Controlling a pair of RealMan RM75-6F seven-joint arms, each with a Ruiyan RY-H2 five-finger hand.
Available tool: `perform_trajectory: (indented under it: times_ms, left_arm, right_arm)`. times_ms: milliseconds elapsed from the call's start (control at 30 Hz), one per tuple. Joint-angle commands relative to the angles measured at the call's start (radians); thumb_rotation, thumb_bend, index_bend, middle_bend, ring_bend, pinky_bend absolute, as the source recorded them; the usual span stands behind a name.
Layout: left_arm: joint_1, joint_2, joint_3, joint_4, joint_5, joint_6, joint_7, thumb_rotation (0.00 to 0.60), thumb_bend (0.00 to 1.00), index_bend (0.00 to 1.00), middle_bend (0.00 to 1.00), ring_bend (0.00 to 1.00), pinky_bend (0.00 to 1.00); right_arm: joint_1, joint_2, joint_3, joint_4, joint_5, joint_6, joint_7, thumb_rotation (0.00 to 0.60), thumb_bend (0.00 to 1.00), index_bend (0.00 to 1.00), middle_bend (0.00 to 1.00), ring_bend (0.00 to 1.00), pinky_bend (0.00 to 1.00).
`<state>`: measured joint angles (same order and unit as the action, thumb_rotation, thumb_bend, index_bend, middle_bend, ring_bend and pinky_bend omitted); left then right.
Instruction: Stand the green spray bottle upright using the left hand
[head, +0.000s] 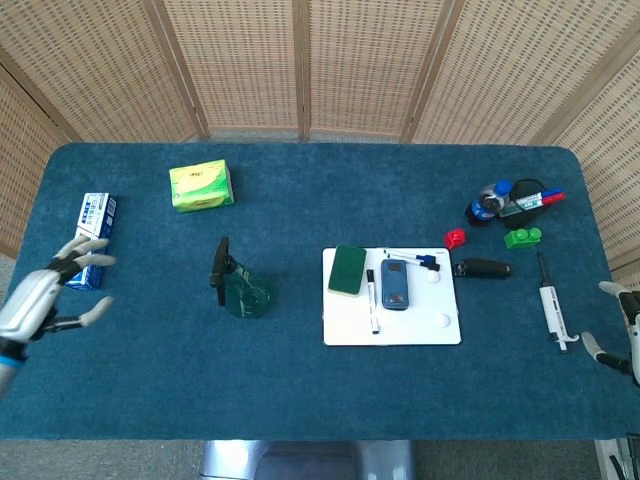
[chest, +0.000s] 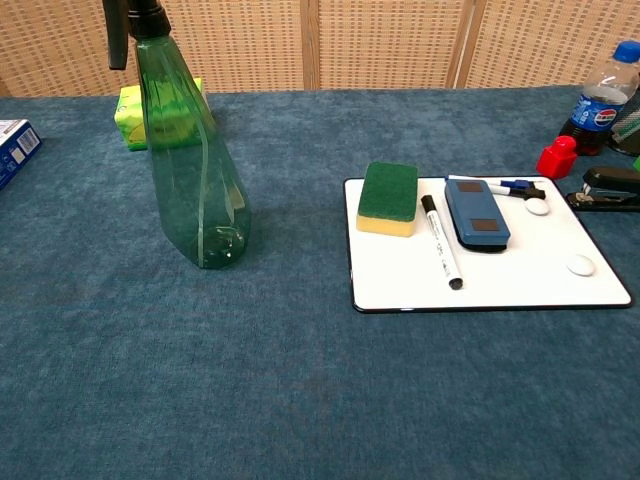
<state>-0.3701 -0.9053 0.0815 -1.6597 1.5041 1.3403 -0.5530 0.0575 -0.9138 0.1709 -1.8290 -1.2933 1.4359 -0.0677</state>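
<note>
The green spray bottle (head: 240, 287) stands upright on the blue table, left of centre, its black trigger head on top. In the chest view the green spray bottle (chest: 190, 170) rises tall with nothing touching it. My left hand (head: 45, 296) is far off at the table's left edge, fingers spread and empty, well apart from the bottle. My right hand (head: 620, 325) shows only partly at the right edge of the head view, holding nothing that I can see. Neither hand appears in the chest view.
A white board (head: 391, 330) right of the bottle carries a green sponge (head: 347, 270), a marker (head: 371, 297) and an eraser (head: 396, 284). A green tissue pack (head: 201, 186) and toothpaste box (head: 90, 238) lie at left. Small items cluster at far right, including a pipette (head: 552, 306).
</note>
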Motion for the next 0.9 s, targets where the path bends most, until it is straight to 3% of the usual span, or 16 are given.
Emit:
perform_trajectory:
  times_ms: [33, 267, 433, 600, 900]
  left_arm:
    - [0.087, 0.108, 0.051, -0.101, -0.066, 0.003, 0.127, 0.321, 0.37, 0.28, 0.16, 0.06, 0.22]
    - [0.202, 0.143, 0.059, -0.149, -0.127, 0.109, 0.307, 0.343, 0.37, 0.29, 0.17, 0.07, 0.23]
    - [0.265, 0.130, 0.034, -0.181, -0.165, 0.209, 0.457, 0.380, 0.37, 0.29, 0.18, 0.07, 0.21]
    - [0.294, 0.099, 0.003, -0.182, -0.159, 0.254, 0.484, 0.393, 0.37, 0.30, 0.20, 0.08, 0.21]
    - [0.291, 0.078, -0.035, -0.184, -0.153, 0.217, 0.511, 0.409, 0.37, 0.30, 0.20, 0.08, 0.22]
  right_arm:
    - [0.004, 0.001, -0.007, 0.002, -0.003, -0.002, -0.023, 0.600, 0.31, 0.24, 0.30, 0.01, 0.05]
    - [0.000, 0.000, -0.021, 0.003, -0.017, 0.012, -0.050, 0.600, 0.31, 0.24, 0.30, 0.01, 0.04]
    - [-0.003, -0.010, -0.030, 0.016, -0.031, 0.024, -0.060, 0.600, 0.31, 0.24, 0.30, 0.01, 0.04]
    - [0.002, -0.019, -0.033, 0.026, -0.032, 0.017, -0.053, 0.600, 0.31, 0.24, 0.30, 0.01, 0.04]
    - [0.007, -0.025, -0.036, 0.031, -0.025, 0.008, -0.051, 0.600, 0.31, 0.24, 0.30, 0.01, 0.04]
